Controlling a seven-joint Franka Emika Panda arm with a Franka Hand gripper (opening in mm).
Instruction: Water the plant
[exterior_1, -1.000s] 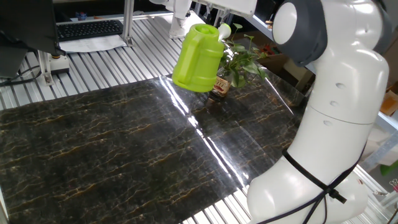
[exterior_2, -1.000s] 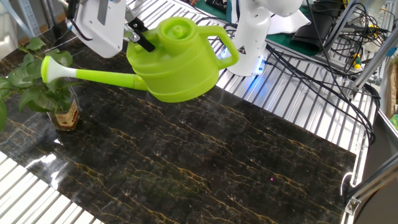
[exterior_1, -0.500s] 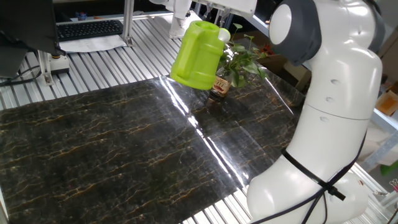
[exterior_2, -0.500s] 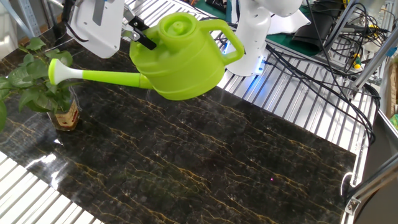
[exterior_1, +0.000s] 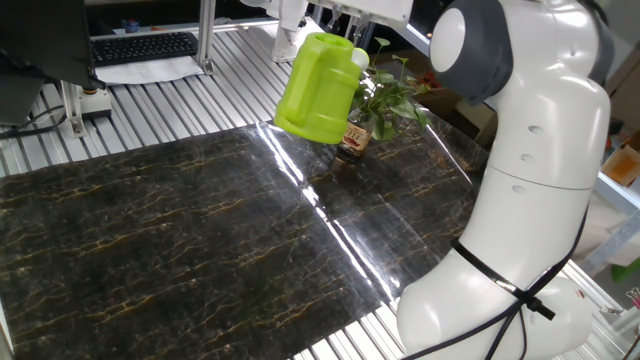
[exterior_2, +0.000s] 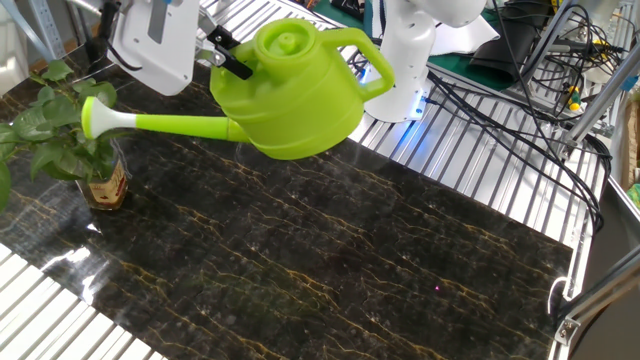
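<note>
The jaws of the gripper (exterior_2: 222, 57) were closed on the lime-green watering can (exterior_2: 290, 95), the black fingers (exterior_2: 232, 67) clamped at its upper rim near the filler opening, with the white gripper body standing up and to the side of them. The can hung in the air above the dark marble-patterned surface (exterior_2: 330, 260), clear of it, tilted a little so that the long spout (exterior_2: 160, 123) ran out nearly level toward the plant (exterior_2: 55, 130). The white-tipped rose at the spout's end lay among or just over the upper leaves; whether it touched them could not be told. In one fixed view the can (exterior_1: 318, 90) hid most of the spout and stood in front of the plant (exterior_1: 385, 100), whose broad green leaves spread out beside and behind it. The plant sat upright in a small brown glass jar (exterior_2: 105, 185) with a yellowish label, standing on the surface near its corner, close to the edge where the slatted metal table (exterior_1: 150, 110) began. No water could be seen leaving the spout. The white arm (exterior_1: 540, 170) rose large at the near side in one fixed view, and a keyboard (exterior_1: 145, 45) lay on the far bench beyond the slats.
</note>
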